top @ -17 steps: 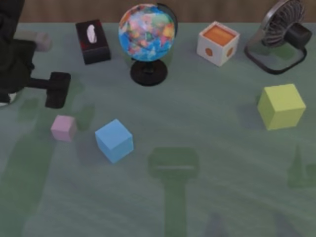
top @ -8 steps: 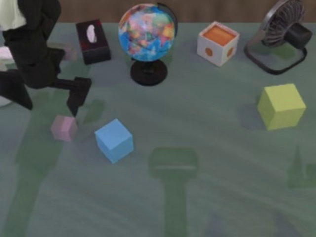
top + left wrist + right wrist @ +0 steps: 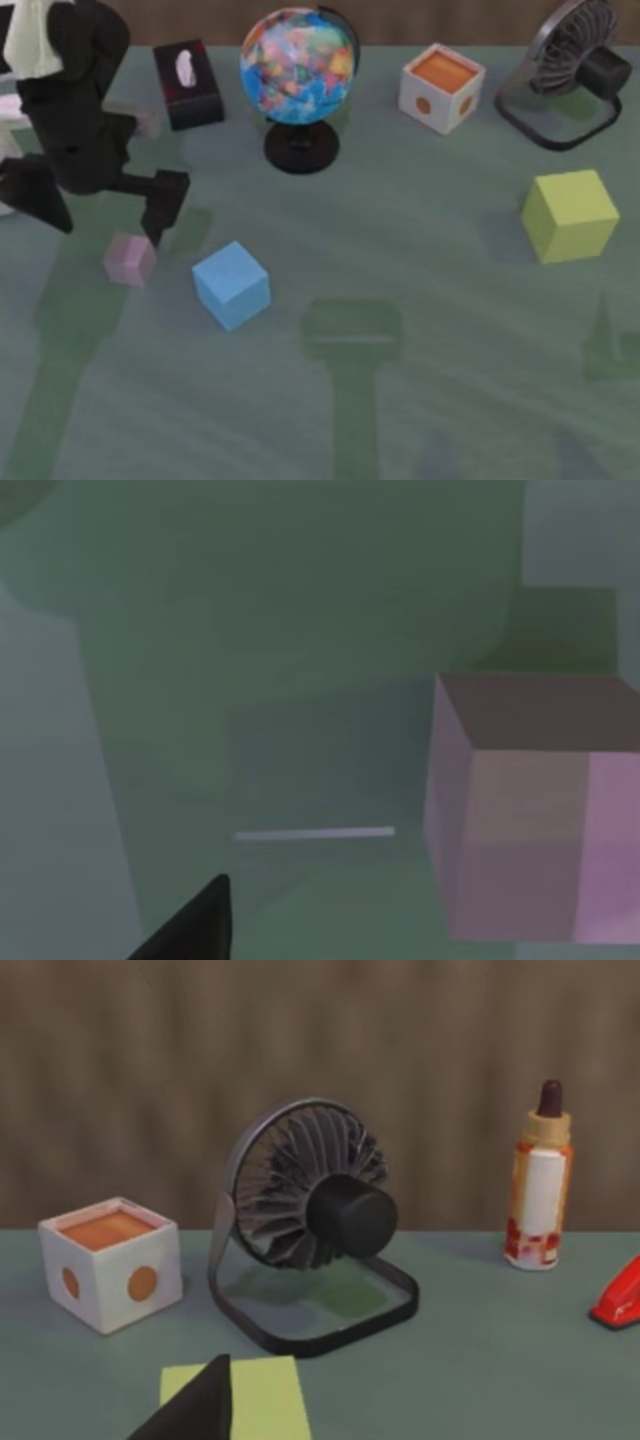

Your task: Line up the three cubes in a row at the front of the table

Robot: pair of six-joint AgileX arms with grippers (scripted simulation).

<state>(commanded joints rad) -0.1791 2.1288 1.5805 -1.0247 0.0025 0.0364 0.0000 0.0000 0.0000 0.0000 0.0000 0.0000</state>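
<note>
While the left gripper [image 3: 160,208] hangs just above and beside the small matte pale pink cube [image 3: 129,259] at the left of the grey-green table [image 3: 420,300], whether its fingers are apart or together cannot be told. The medium matte light-blue cube [image 3: 231,284] sits near the pink one, to its right, and the large matte yellow-green cube [image 3: 569,215] lies well apart at the right. The right arm's gripper is out of the top view; its wrist view faces a dark round desk fan [image 3: 310,1220].

Pale pink cube [image 3: 129,259], light-blue cube [image 3: 231,284], yellow-green cube [image 3: 569,215], streaky grey-green table [image 3: 420,300].
</note>
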